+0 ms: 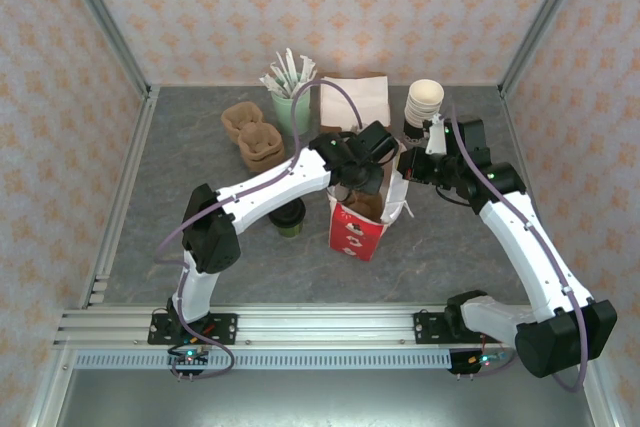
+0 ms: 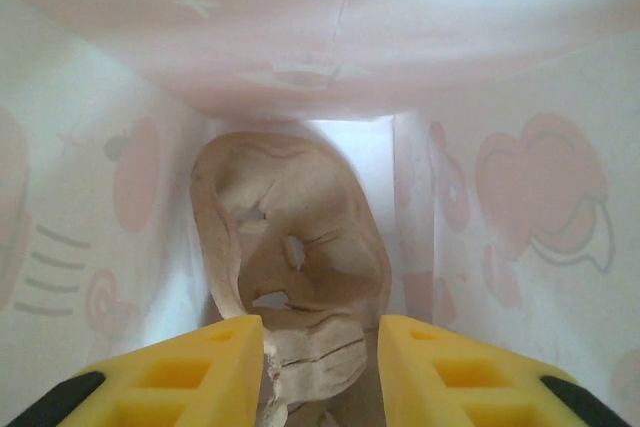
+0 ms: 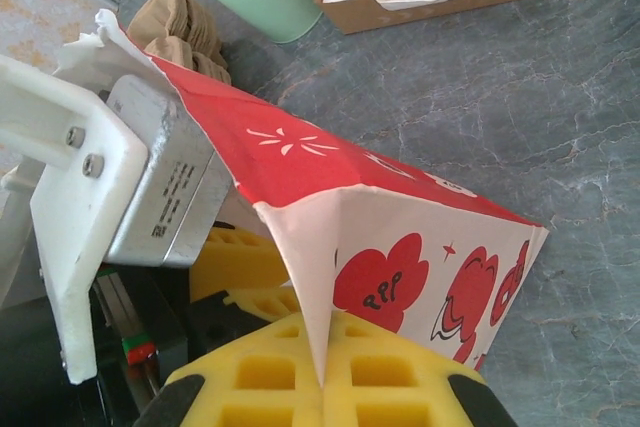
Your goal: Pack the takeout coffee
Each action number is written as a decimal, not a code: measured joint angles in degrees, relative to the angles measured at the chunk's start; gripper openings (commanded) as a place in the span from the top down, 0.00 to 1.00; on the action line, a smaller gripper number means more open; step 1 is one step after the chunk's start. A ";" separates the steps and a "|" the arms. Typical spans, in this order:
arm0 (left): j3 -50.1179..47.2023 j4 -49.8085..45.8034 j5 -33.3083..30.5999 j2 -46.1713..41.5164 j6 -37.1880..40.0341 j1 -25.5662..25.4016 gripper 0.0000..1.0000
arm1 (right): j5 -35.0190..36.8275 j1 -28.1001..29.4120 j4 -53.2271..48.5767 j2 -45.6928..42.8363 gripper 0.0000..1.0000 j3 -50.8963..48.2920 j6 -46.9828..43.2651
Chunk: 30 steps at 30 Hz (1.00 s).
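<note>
Beside 1 bag (image 1: pixel 356 235), 1 takeout coffee (image 1: pixel 291 220)

One paper bag (image 1: pixel 358 234), one takeout coffee (image 1: pixel 290 219)

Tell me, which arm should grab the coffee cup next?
Left. The takeout coffee stands beside the left arm, left of the paper bag that the left gripper reaches into. The right gripper is busy pinching the bag's edge.
</note>
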 measured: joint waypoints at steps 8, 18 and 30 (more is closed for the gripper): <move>-3.02 4.09 2.10 0.02 -0.07 0.04 0.77 | -2.32 -0.04 1.33 -0.66 1.00 -3.02 -1.03; -4.72 0.55 -0.79 2.51 0.61 0.04 0.77 | -3.23 -0.04 2.01 1.51 1.00 -1.86 -1.46; -5.03 -0.68 -2.91 5.38 1.70 0.28 0.49 | -3.10 -0.31 2.16 2.60 1.00 -1.27 -1.84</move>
